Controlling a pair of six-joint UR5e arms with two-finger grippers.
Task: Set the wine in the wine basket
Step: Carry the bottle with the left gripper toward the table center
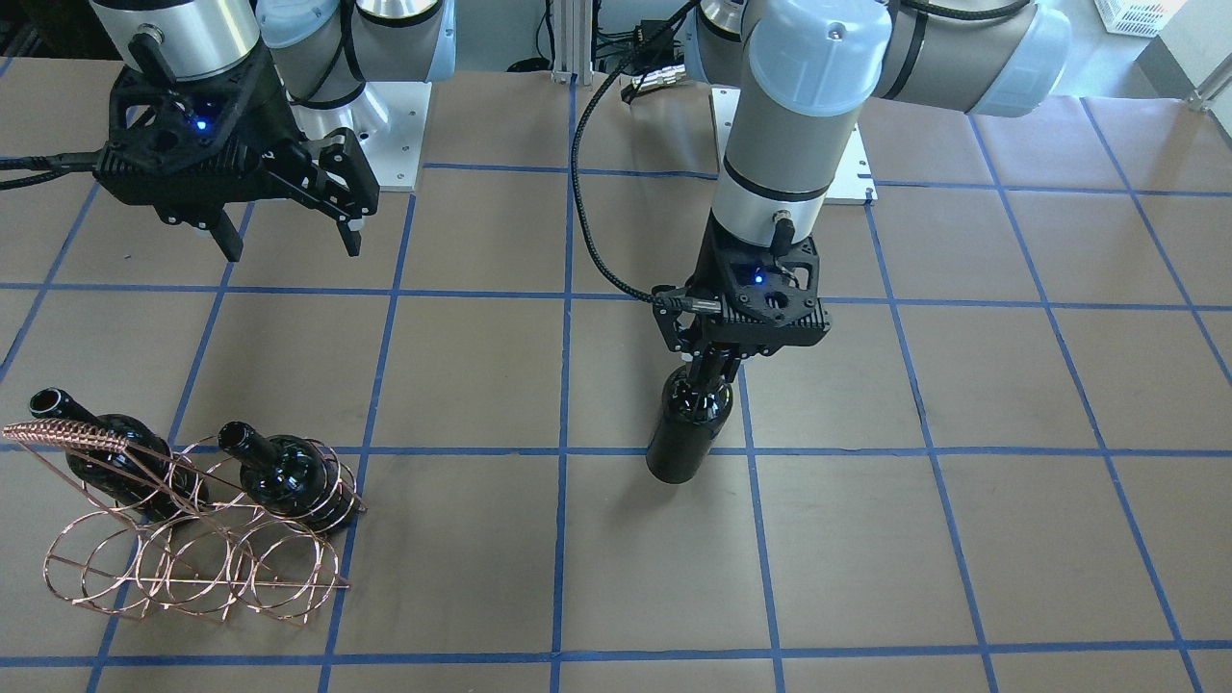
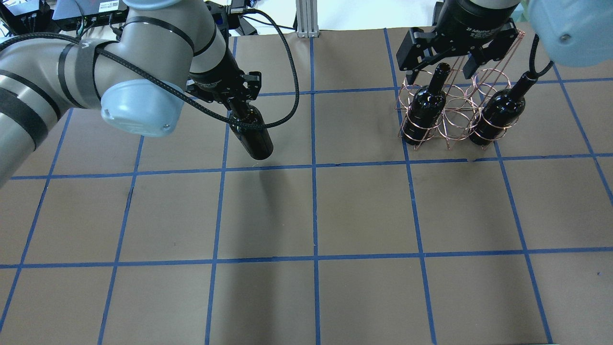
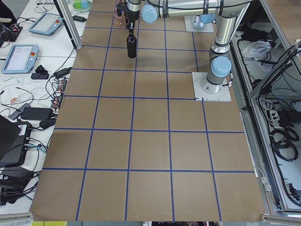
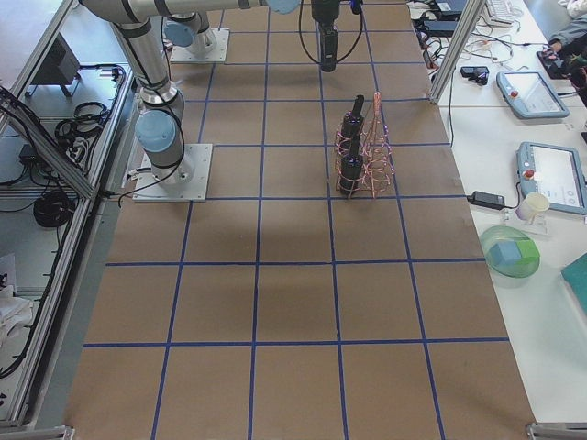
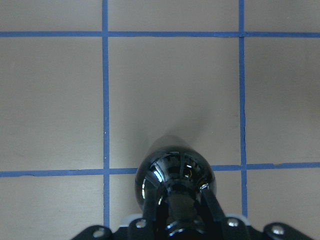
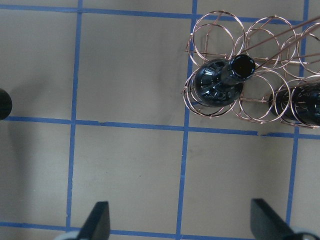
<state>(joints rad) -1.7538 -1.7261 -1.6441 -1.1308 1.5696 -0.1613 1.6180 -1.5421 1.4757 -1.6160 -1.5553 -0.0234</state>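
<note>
Glossy near-black glass wine bottle (image 1: 685,433), clamped at the neck by the left gripper (image 1: 710,371), well apart from the copper wire basket (image 1: 192,568); best carried over steadily, upright. The right gripper (image 1: 289,247) gapes wide.

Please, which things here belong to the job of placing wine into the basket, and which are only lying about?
Job: held wine bottle, left tool shut on its neck, wine basket, two racked bottles.
Lying about: two tablets, green dish, cup, on the side bench.
</note>
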